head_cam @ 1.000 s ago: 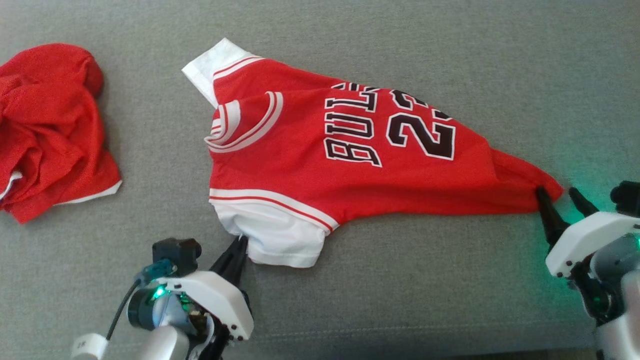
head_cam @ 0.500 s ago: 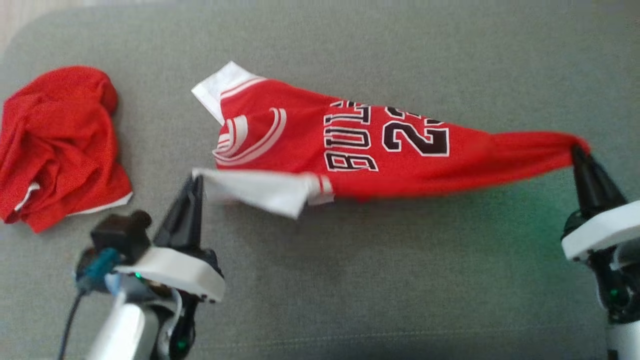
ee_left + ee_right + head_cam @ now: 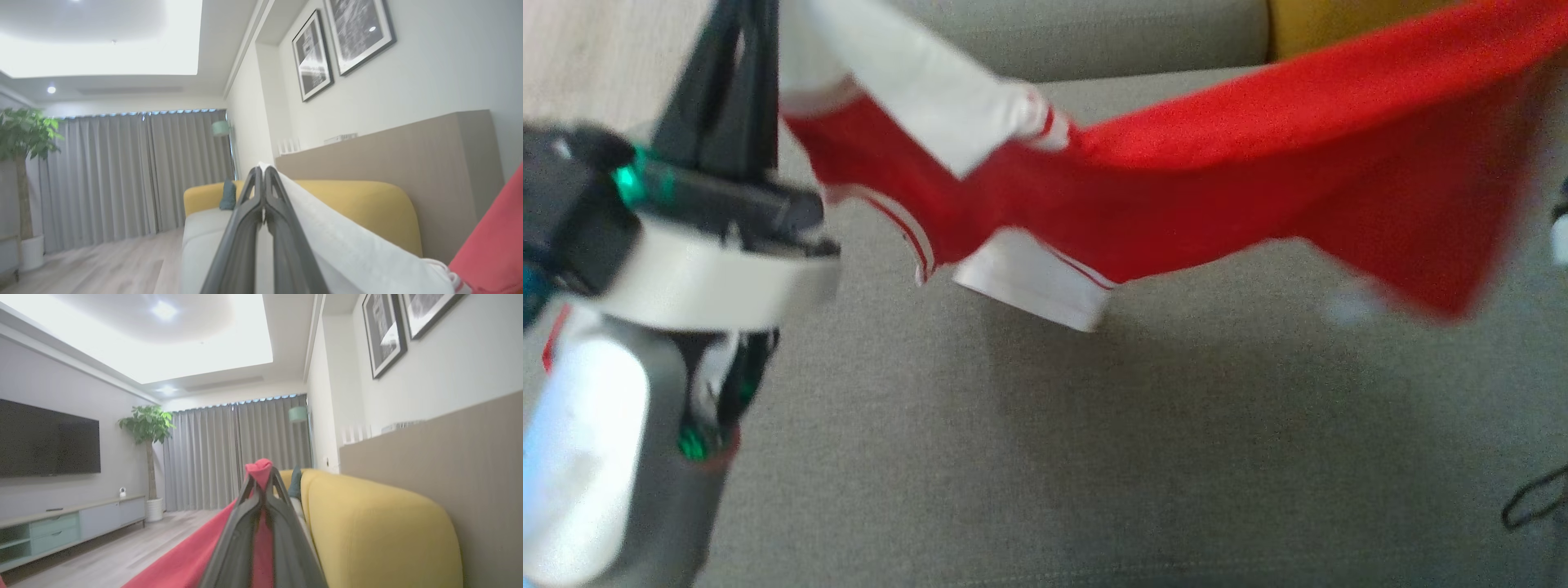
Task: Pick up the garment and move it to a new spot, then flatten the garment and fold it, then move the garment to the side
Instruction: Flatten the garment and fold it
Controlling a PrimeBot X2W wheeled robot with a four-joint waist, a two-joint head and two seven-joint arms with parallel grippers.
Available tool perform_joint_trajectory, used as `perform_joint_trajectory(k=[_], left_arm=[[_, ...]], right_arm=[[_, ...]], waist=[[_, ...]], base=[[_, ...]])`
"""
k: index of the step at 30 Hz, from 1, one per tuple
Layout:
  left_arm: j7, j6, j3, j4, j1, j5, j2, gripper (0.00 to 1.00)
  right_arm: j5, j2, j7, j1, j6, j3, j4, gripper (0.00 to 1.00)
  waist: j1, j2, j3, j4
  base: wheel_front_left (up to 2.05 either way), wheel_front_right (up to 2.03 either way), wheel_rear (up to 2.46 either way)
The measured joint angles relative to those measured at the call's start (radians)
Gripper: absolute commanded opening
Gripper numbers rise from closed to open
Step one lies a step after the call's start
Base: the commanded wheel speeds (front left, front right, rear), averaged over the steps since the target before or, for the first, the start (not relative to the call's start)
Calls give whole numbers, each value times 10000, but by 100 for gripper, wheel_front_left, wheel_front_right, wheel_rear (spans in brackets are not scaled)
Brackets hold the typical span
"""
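We hold the garment [image 3: 1217, 155] stretched lengthwise between our left pincer [image 3: 263, 173], clamped on its white end, and right pincer [image 3: 261, 475], clamped on its red end.

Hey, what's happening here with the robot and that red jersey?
The robot holds the red and white jersey in the air between its two arms, above the grey sofa seat. The left gripper is shut on its white sleeve, and the right gripper is shut on a red corner. The cloth sags between them, not yet laid down.
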Motion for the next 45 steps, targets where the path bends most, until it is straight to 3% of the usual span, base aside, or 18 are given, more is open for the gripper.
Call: perform_joint_trajectory(k=[7,18,22,25,28,34,39,45], left_arm=[[389,-445,-56,410,-2106,-82,-58,0],[98,-1137,-428,3388,-3674,-623,-644,0],[-516,-1398,-497,5214,-4854,-623,-882,0],[-1294,-1662,-499,7463,-6256,-602,-1053,0],[-1866,-1691,-401,9108,-7264,-451,-1078,0],[-2556,-1680,-198,11118,-9244,-313,-1342,0],[-2663,-1753,-73,12489,-9590,-449,-1802,0],[-2732,-1793,136,14050,-8626,-955,-2255,0]], right_arm=[[-311,54,255,-1045,0,-73,-284,0],[-111,242,293,-1797,0,194,1304,0],[94,242,-151,-2728,0,493,2909,0],[257,270,-1032,-4136,0,1127,4897,0],[447,360,-1985,-5333,0,1697,6506,0],[897,380,-3960,-7355,0,2869,9380,0],[1321,401,-4558,-8189,0,4098,11438,0],[1741,393,-4684,-8333,0,5097,13486,0]], waist=[[0,0,-303,-30],[0,0,42,-111],[0,0,349,-203],[1,0,656,-358],[1,0,772,-563],[1,0,1295,-702],[2,0,1962,-564],[3,-1,2908,-248]], base=[[0,0,0],[0,0,0],[0,0,0],[0,0,0],[0,0,0],[0,0,0],[0,0,0],[0,0,0]])
